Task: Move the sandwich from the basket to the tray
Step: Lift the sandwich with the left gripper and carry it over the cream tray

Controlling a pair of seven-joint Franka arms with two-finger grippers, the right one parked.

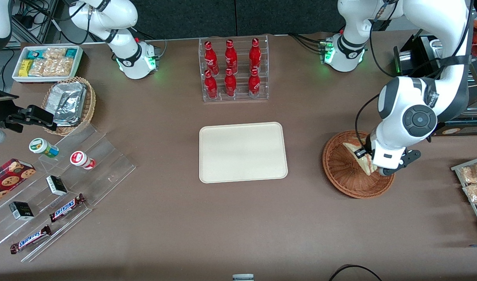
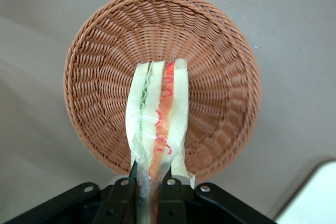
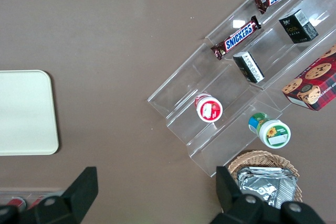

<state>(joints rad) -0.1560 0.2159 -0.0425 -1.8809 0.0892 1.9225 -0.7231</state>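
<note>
The sandwich (image 2: 157, 124) is pinched by its narrow end between the fingers (image 2: 126, 195) of the gripper (image 2: 152, 192), which are closed against the two outer bread slices so the red and pale filling layers run straight out from the grip. Held this way, by the flat bread faces and not the cut edge, the wedge seems less likely to splay or shed its filling. It appears to hang above the basket (image 2: 220, 77), whose woven floor shows bare all round it, though whether its tip touches the weave I cannot tell. In the front view the gripper (image 1: 373, 166) sits over the side of the basket (image 1: 340, 164) nearest the working arm's end of the table, with the sandwich (image 1: 355, 150) partly hidden under the wrist. The tray (image 1: 243, 152) lies flat near the table's middle, well apart from the basket, with nothing on it, so the carry across looks unobstructed. A rack of red bottles (image 1: 232, 70) stands farther from the front camera than the tray, outside that path.
</note>
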